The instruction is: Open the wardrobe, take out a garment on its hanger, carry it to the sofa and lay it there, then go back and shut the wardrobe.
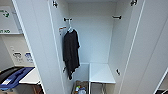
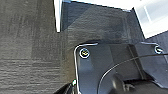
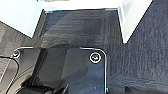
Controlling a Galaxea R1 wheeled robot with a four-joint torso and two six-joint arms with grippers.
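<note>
The wardrobe [image 1: 100, 40] stands with both doors swung wide, only a black T-shirt [image 1: 70, 52] hanging at its left, so the light doors should push shut by their edges, though I cannot tell either gripper's finger state.

The wardrobe [image 1: 100, 37] stands with both doors swung wide; the opening between them is unobstructed across its middle and right. A black shirt [image 1: 71, 52] hangs from a hook at the upper left of the interior, close against the left inner wall, taking up that side from rail height down past the shelf level. A white shelf [image 1: 101, 73] closes off the lower right. Below and left of it, a box of small items [image 1: 80, 88] sits low. The carpet [image 3: 140, 50] beneath both wrists lies bare.
</note>
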